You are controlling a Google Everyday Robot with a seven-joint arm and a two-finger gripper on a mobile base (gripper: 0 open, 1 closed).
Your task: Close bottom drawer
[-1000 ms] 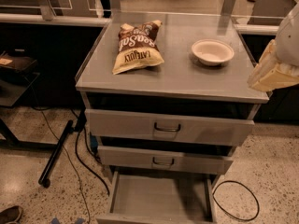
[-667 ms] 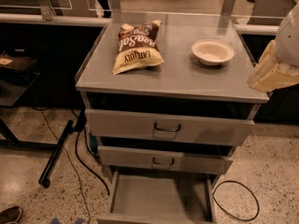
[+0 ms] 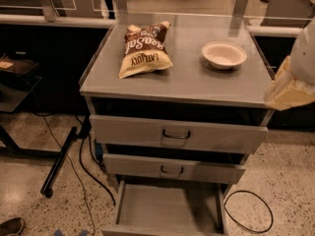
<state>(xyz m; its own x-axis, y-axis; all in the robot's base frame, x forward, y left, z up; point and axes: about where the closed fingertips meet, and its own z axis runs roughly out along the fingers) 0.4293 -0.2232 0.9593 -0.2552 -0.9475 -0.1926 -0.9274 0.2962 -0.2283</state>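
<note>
The bottom drawer (image 3: 167, 208) of the grey metal cabinet is pulled far out, and its plain grey tray is empty. Its front lies at the lower edge of the camera view, so its handle is cut off. The mid-width drawer front (image 3: 172, 168) and the widest drawer front (image 3: 177, 134) above it each stand slightly out. Only a white and cream part of my arm (image 3: 293, 82) shows, at the right edge beside the cabinet top. The gripper itself is in view there.
A brown and cream snack bag (image 3: 142, 48) and a white bowl (image 3: 224, 54) lie on the cabinet top (image 3: 187, 82). Black cables (image 3: 248, 213) loop on the speckled floor on both sides of the cabinet. A black bar (image 3: 59, 163) lies at the left and a shoe (image 3: 11, 226) at the bottom left.
</note>
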